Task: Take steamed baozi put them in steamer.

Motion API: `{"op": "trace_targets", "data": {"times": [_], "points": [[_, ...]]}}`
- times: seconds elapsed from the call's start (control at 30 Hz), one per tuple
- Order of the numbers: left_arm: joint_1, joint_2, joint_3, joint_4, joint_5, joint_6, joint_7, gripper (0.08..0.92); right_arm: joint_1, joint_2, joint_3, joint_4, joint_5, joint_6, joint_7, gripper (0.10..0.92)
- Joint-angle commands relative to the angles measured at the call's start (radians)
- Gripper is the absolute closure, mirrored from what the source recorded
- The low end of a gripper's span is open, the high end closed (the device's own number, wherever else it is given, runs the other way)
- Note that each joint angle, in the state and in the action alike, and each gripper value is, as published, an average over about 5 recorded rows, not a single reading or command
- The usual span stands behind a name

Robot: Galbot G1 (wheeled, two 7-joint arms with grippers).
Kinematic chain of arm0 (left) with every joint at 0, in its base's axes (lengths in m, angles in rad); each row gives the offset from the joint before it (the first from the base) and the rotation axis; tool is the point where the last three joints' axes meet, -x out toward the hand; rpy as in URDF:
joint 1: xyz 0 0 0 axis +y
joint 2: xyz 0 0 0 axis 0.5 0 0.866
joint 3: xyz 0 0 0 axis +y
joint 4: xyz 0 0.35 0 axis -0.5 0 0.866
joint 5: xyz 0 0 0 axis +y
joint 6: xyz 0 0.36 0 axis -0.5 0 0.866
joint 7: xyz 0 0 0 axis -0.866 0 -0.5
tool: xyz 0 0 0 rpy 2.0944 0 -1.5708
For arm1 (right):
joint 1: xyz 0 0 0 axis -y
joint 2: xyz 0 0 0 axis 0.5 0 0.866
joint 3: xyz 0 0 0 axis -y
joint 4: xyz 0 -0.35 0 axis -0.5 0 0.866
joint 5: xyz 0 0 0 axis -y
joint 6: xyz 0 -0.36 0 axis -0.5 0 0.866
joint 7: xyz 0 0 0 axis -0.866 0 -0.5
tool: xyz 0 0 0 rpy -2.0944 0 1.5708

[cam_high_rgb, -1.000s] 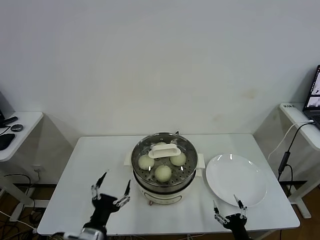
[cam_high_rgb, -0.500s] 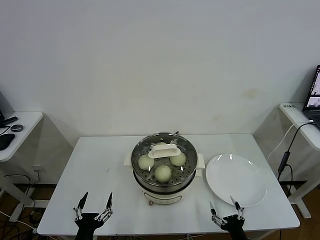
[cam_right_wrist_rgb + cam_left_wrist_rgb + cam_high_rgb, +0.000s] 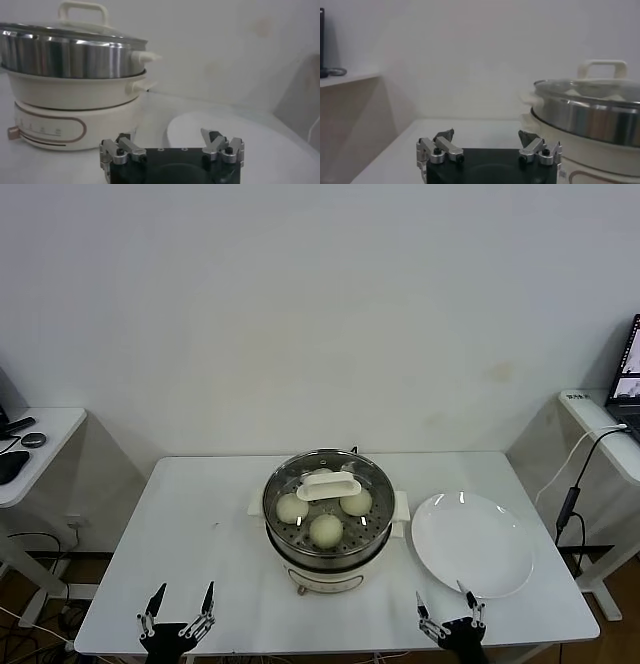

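Observation:
The steamer [image 3: 328, 556] stands mid-table with its glass lid [image 3: 372, 480] on, white handle on top. Several pale baozi [image 3: 326, 529] lie on the perforated tray under the lid. My left gripper [image 3: 183, 604] hangs open and empty at the table's front edge, well left of the steamer. My right gripper [image 3: 445, 609] is open and empty at the front edge, right of the steamer, just before the plate. In the left wrist view the left gripper [image 3: 486, 134] is spread wide with the steamer [image 3: 590, 120] off to one side. In the right wrist view the right gripper [image 3: 170, 136] holds nothing, with the steamer [image 3: 70, 55] beyond it.
A bare white plate [image 3: 472, 542] lies right of the steamer, also seen in the right wrist view as the plate [image 3: 225, 130]. A small side table [image 3: 30, 449] stands at the left. Another with a laptop [image 3: 628, 374] and a dangling cable [image 3: 575, 494] stands at the right.
My left gripper has drawn back from beside the steamer to the table's front edge. The right gripper has slipped slightly back too. Steamer, lid and plate have not moved.

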Motion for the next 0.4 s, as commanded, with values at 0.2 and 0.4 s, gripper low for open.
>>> {"op": "trace_targets", "data": {"times": [0.2,0.4], "points": [[0.019,0.003,-0.010,0.035,-0.008,-0.013,0.013,0.177,-0.010,-0.002,-0.003,0.006,-0.002,-0.003,-0.001,0.203],[0.021,0.003,-0.008,0.036,-0.002,-0.008,0.020,0.177,-0.012,-0.005,-0.003,0.008,-0.004,-0.005,-0.004,0.203]]}}
